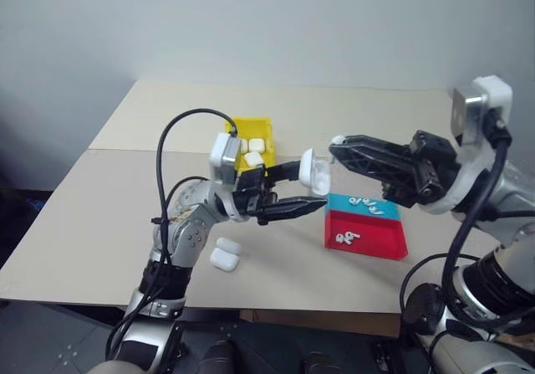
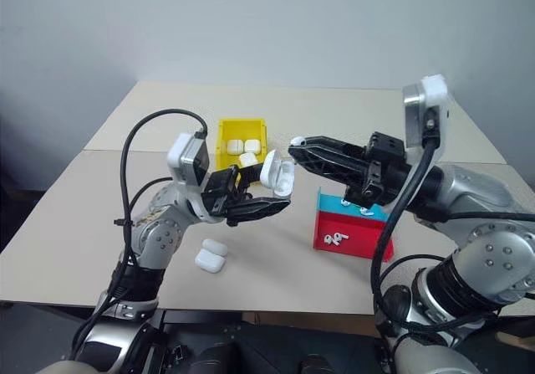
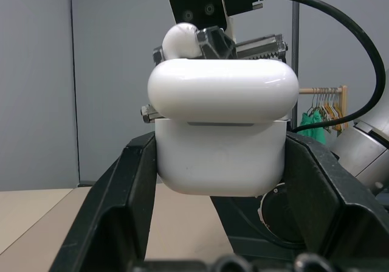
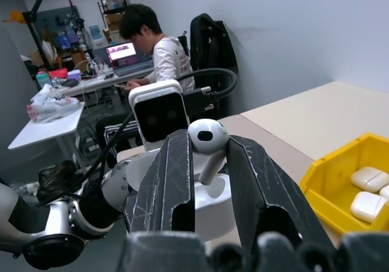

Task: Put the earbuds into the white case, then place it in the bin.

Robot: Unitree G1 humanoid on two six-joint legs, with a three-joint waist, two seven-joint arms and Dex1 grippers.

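Earbuds were the matter in hand: one tiny glossy white wireless earbud [image 4: 208, 139] with a short stem was pinched between the right gripper's [image 2: 298, 146] two black fingers, its stem pointing down toward the small glossy white pebble-shaped plastic case [image 3: 222, 132]. That case was clamped at its body between the left gripper's [image 1: 313, 192] black fingers and held up above the beige table [image 1: 109, 223], its hinged lid flipped open. The right fingertips stood just beside the open lid.

To do this step well, the robot needed to line the stem up with one socket of the case before lowering, judging by how close the two were. A slow, straight descent seemed wise, since the glossy bud could slip or tilt in so narrow a pinch. The left arm should have kept the case steady and its mouth turned toward the bud. Release was best left until the bud sat in the socket.

More earbuds [image 1: 345, 238] lay in the red-and-teal plastic tray [image 1: 368, 242]. Closed cases rested in the bright yellow rectangular plastic bin [image 1: 236, 129], and two spare cases [image 1: 225, 253] lay on the table.
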